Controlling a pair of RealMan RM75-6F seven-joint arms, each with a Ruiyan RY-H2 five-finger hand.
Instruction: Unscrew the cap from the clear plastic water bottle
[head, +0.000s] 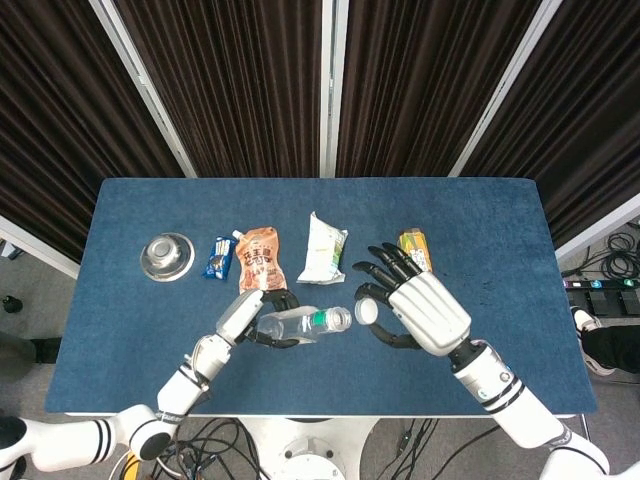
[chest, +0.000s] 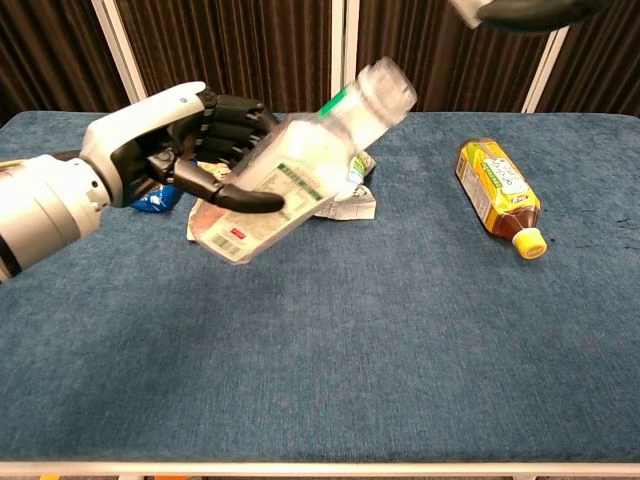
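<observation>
The left hand grips the clear plastic water bottle around its body, holding it tilted above the table near the front edge, neck pointing up and toward the right hand. The bottle's neck is bare. From the head view, the right hand pinches the white cap in its fingertips, just beside the bottle's mouth but apart from it; the chest view cuts that hand off at the top edge, showing only dark fingers and a sliver of cap.

On the blue table lie a yellow-labelled tea bottle toward the right edge, a white packet, an orange pouch, a small blue packet and a metal bowl toward the left edge. Dark curtains hang behind.
</observation>
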